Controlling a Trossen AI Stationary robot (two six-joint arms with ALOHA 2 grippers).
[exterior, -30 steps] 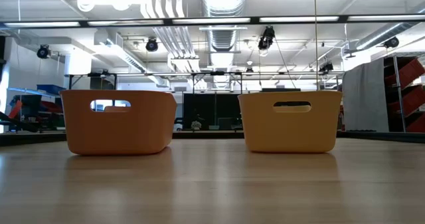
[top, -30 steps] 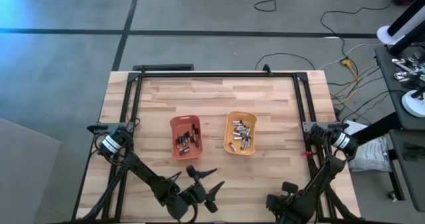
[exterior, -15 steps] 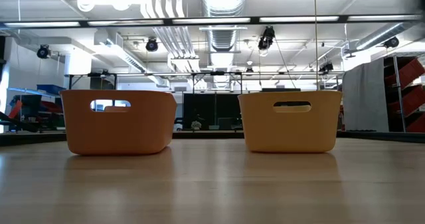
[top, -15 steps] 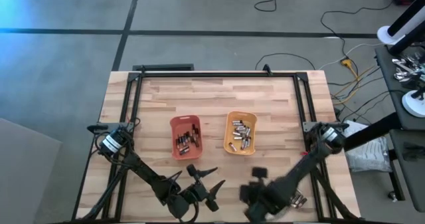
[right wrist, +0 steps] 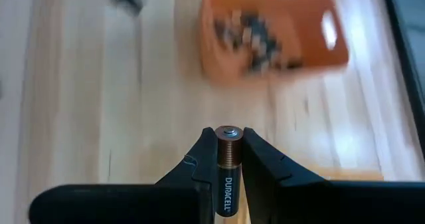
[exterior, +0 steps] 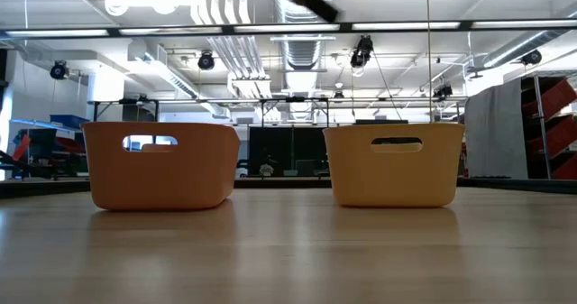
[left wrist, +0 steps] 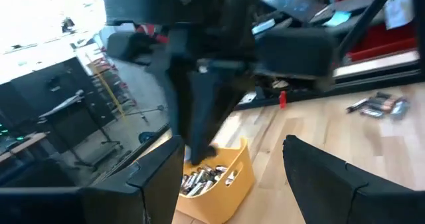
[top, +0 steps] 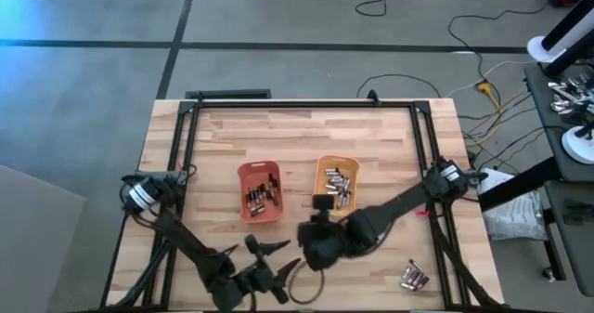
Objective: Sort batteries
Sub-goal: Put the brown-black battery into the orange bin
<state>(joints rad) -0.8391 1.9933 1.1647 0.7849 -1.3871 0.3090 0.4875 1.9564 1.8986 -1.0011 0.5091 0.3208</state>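
Note:
My right gripper [right wrist: 228, 159] is shut on a dark battery with a coppery band [right wrist: 228, 151], above the table near the front of the yellow tray. The orange tray holds dark batteries; the yellow tray [top: 336, 185] beside it holds silvery ones [left wrist: 207, 176]. A few loose batteries [top: 414, 276] lie on the table at the near right. My left gripper [top: 286, 255] stands open near the table's front edge, with nothing between its fingers. My right gripper pinches the battery's two sides [right wrist: 228, 163] between its two fingers. The battery lies across the fingers, its coppery end with the metal button [right wrist: 229, 132] facing the wrist camera. It is lifted clear of the table.
Both trays stand side by side at the table's middle [exterior: 162, 164] [exterior: 394, 164]. A black frame [top: 306, 104] runs round the table's far and side edges. Bare wood lies left of the orange tray and behind both trays.
My right gripper has swung from the table's near right corner toward the left, ending in front of the trays with the battery in its fingers. The loose batteries where it stood now show. My left arm has shifted slightly toward the near left.

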